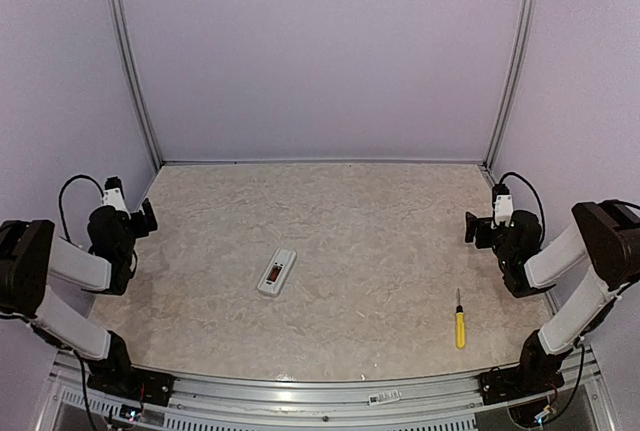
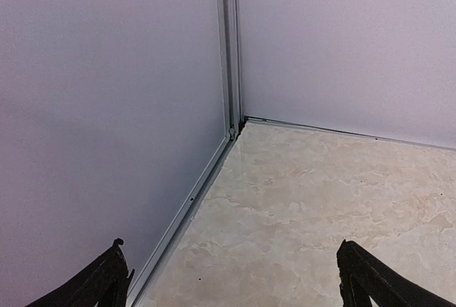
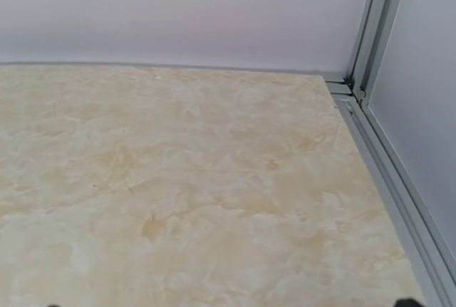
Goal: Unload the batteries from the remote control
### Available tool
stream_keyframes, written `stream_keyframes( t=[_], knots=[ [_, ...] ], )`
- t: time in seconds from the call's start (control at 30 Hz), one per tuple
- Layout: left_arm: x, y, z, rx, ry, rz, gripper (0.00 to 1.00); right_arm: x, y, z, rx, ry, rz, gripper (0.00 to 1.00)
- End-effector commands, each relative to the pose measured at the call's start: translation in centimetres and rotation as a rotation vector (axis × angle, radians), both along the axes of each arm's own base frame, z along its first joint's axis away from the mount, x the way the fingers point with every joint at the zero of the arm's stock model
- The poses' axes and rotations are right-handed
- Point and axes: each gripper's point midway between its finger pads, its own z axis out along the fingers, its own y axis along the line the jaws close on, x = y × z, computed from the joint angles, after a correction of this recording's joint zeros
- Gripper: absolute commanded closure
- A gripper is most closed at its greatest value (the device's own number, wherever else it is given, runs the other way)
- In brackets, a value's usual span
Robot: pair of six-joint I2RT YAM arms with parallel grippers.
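The white remote control (image 1: 277,272) lies on the table a little left of the middle, its back up, showing a dark reddish recess. The batteries are too small to make out in that recess. My left gripper (image 1: 148,215) hovers by the left wall, far from the remote. In the left wrist view it (image 2: 239,282) is open with only bare table between its fingertips (image 2: 367,278). My right gripper (image 1: 471,227) hangs by the right wall, also far from the remote. It stands open, with just the fingertips (image 3: 407,303) at the bottom edge of the right wrist view.
A yellow-handled screwdriver (image 1: 460,324) lies near the front right, in front of the right arm. Lilac walls with metal rails (image 2: 187,207) close off the left, back and right sides. The marbled table (image 1: 380,241) ends at a metal rail (image 1: 330,391) in front.
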Motion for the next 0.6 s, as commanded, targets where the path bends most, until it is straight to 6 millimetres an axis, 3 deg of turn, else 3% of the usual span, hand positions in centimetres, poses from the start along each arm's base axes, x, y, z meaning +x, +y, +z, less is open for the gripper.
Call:
stream_keyframes(
  t=[0.0,0.57],
  knots=[
    [0.28,0.17,-0.24,-0.007,0.012,0.0,0.01,0.18,-0.31,0.41,0.008,-0.017,-0.008,0.0],
    [0.28,0.19,-0.23,-0.009,0.011,0.001,0.01,0.27,-0.17,0.36,0.009,-0.011,0.0,0.0]
  ],
)
